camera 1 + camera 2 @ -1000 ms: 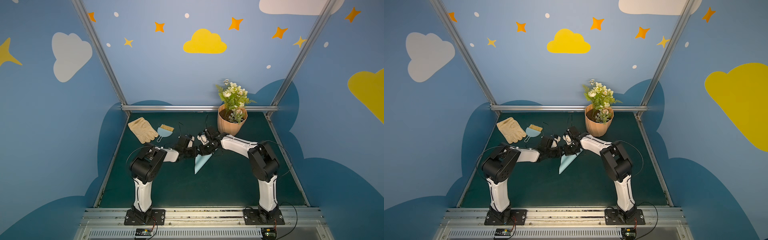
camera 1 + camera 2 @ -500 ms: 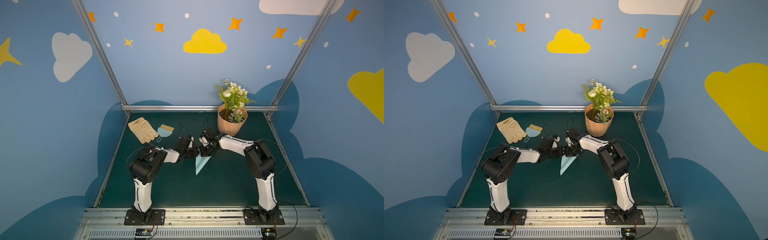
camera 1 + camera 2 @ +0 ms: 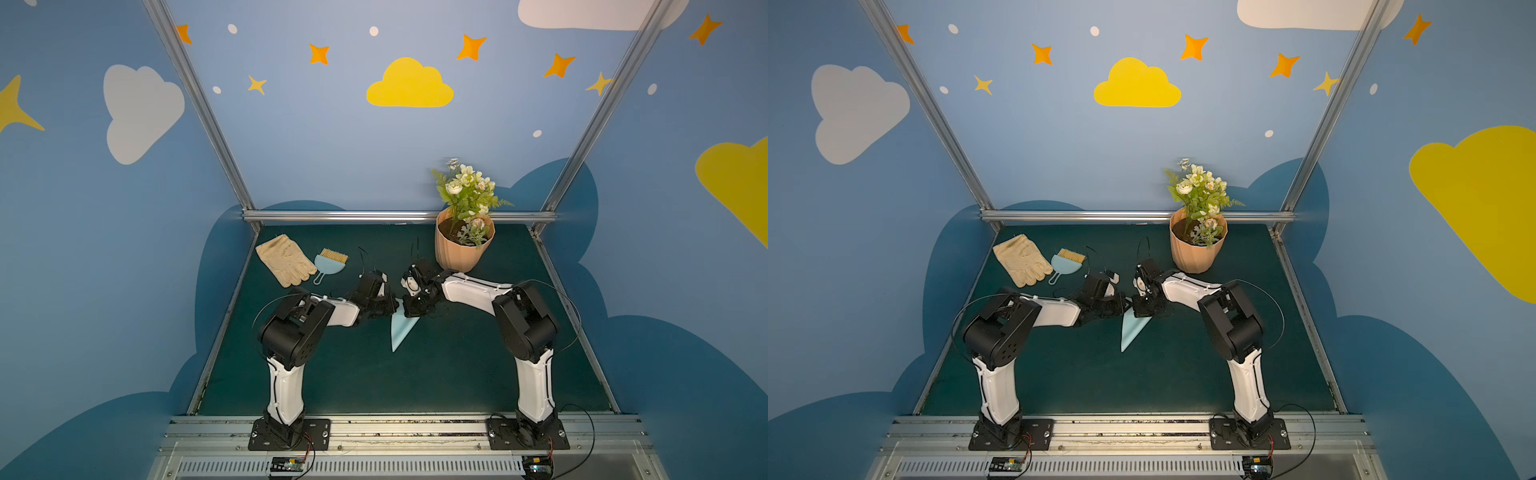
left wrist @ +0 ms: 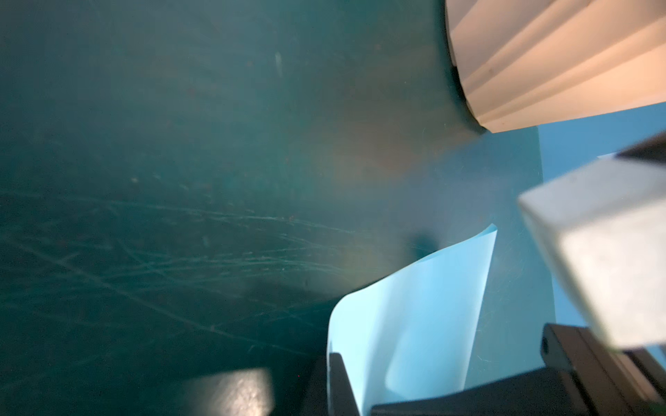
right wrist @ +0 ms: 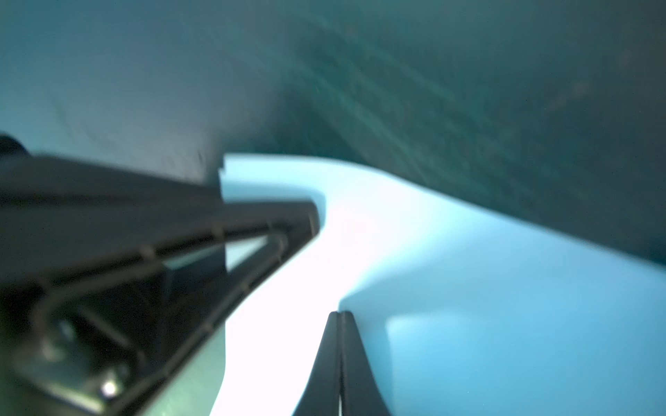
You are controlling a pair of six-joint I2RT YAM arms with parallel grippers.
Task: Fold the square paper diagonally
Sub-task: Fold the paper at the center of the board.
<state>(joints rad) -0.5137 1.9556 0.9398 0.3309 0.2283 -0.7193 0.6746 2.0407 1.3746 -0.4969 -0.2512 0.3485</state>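
Square paper [image 3: 401,328]: being held up over the green table [image 3: 457,374] near its middle, between the two arms; showing in both top views as a narrow pale-blue wedge tapering toward the robot bases; bowing in a loose curve in the left wrist view rather than lying flat; impossible to tell whether touching the table at its tip.
Left gripper [image 3: 390,306]: pinching the wide far end of the sheet from the left, jaws closed on it.
Right gripper [image 3: 409,311]: clamping the same end from the right, just beside the left gripper; fingertips [image 5: 338,360] pressing tight together in the right wrist view, with blue sheet spreading from them.
Done so far: judging by the wedge outline, lifting the sheet and bending it over on itself; apparently bringing two parts of the sheet together at the gripped end, though too hidden to confirm matching corners.
Left to do: probably lining up the opposite corners, laying the doubled sheet down, pressing a sharp crease along the diagonal, then letting go.
Progress: seeming roughly midway, with no flat triangle and no crease showing yet.
Surroundings: flower pot [image 3: 463,253] standing near, behind the right gripper; glove [image 3: 284,259] and small dustpan [image 3: 330,264] lying well apart at the far left, not getting in the way.
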